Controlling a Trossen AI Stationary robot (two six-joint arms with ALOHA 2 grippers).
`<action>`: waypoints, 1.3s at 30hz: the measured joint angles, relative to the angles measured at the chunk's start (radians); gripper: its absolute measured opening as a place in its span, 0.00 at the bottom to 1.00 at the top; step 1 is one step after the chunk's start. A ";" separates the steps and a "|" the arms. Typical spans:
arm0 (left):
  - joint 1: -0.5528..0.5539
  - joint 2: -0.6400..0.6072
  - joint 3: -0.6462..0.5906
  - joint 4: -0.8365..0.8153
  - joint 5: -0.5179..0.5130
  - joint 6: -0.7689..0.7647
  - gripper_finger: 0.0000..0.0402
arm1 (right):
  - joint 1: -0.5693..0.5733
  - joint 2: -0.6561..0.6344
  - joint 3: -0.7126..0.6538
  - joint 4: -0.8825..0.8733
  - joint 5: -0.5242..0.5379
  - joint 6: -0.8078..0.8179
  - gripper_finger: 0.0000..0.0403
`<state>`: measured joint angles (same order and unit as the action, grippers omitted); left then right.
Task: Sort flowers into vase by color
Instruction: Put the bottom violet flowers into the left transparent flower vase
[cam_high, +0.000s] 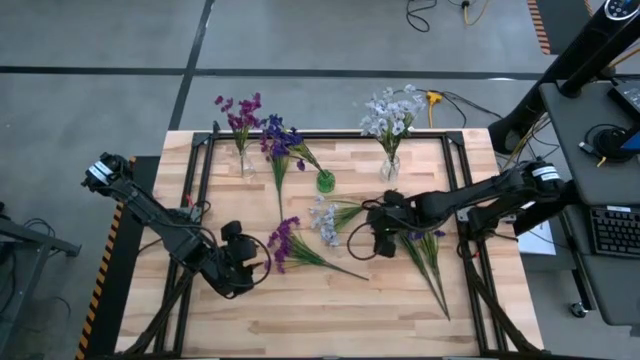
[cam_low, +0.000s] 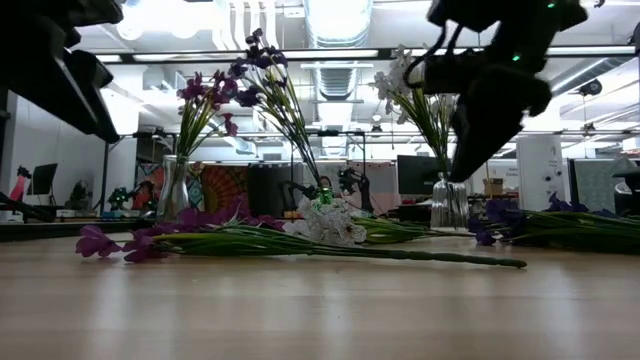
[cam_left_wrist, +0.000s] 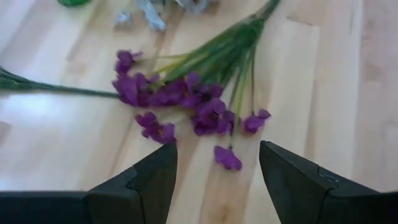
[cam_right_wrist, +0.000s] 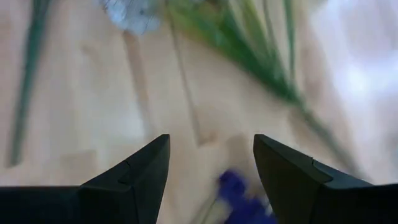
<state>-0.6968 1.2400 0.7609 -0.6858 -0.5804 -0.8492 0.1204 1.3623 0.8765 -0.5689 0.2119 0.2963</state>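
Three vases stand along the table's far side. A clear one holds magenta flowers, a small green one holds leaning dark blue-violet flowers, and a clear one holds pale white-blue flowers. A magenta sprig, a pale sprig and some blue-violet sprigs lie flat on the table. My left gripper hangs open just short of the magenta blossoms. My right gripper hangs open above the table; a blue blossom lies below, between its fingers.
A black metal frame rims the wooden table. The nearest strip of the table is bare wood. A desk with a keyboard stands off the right edge, and cables lie on the floor beyond the far edge.
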 joint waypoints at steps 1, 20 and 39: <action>0.000 0.000 0.000 -0.001 -0.013 0.011 0.52 | 0.000 0.019 0.010 0.017 0.026 -0.038 0.56; 0.001 0.000 -0.001 -0.036 -0.067 0.023 0.52 | 0.010 0.305 0.287 0.117 0.034 -0.271 0.56; 0.000 0.000 -0.002 -0.038 -0.086 0.024 0.52 | 0.129 0.607 0.481 0.214 -0.055 0.000 0.56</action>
<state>-0.6968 1.2404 0.7589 -0.7238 -0.6668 -0.8253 0.2493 1.9692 1.3571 -0.3548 0.1568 0.2963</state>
